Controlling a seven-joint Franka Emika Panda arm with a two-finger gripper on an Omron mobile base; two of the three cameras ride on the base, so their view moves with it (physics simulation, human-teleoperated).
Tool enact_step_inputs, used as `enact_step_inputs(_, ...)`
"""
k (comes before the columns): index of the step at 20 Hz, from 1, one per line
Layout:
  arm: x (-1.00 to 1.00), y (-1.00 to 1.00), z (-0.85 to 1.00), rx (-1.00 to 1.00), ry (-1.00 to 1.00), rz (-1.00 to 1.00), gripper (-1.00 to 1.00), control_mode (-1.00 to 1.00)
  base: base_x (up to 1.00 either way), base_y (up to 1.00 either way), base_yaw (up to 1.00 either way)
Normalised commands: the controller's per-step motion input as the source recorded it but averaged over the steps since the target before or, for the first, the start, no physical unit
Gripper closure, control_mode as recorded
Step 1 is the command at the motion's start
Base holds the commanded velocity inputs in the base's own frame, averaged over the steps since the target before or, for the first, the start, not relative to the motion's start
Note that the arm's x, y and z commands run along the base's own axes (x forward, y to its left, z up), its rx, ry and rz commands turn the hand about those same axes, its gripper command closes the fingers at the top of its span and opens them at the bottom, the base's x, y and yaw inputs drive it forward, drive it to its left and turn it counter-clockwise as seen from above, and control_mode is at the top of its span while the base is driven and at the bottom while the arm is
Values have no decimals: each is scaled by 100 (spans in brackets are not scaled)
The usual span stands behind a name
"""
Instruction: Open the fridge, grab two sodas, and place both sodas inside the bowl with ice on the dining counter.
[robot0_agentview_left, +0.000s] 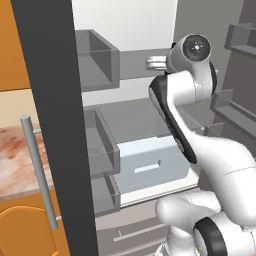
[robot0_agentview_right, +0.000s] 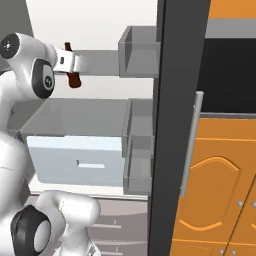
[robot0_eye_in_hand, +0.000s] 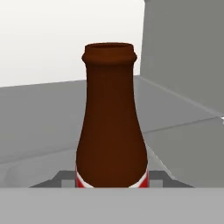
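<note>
The bottle (robot0_eye_in_hand: 111, 127) is held upright in the air in front of a shelf (robot0_agentview_right: 107, 62) of the open fridge (robot0_agentview_right: 170, 125), dead centre before the gripper (robot0_agentview_right: 70, 62), whose jaws sit either side of its body near the label and clamp it. It looks rigid, glossy and likely slippery, narrow at the neck at 12 o'clock, so I'd hold the wide lower body.

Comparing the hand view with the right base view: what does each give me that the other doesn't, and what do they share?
Hand view alone: the bottle close up, with its open mouth, neck and the top edge of its red label, held upright right before the gripper. Right base view alone: the fridge door's edge with its bar handle, the pale drawer, the orange cabinets and the arm. Shared: the brown bottle, the fridge's white back wall and grey shelf.
</note>
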Motion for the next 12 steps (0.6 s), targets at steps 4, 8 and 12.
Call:
enact_step_inputs(4,-100,3,0,3,0,3,100,-100,0,0,0)
enact_step_inputs(8,-100,3,-1,4,0,2,100,-100,0,0,0)
enact_step_inputs(12,-100,0,-24,3,1,2,100,-100,0,0,0)
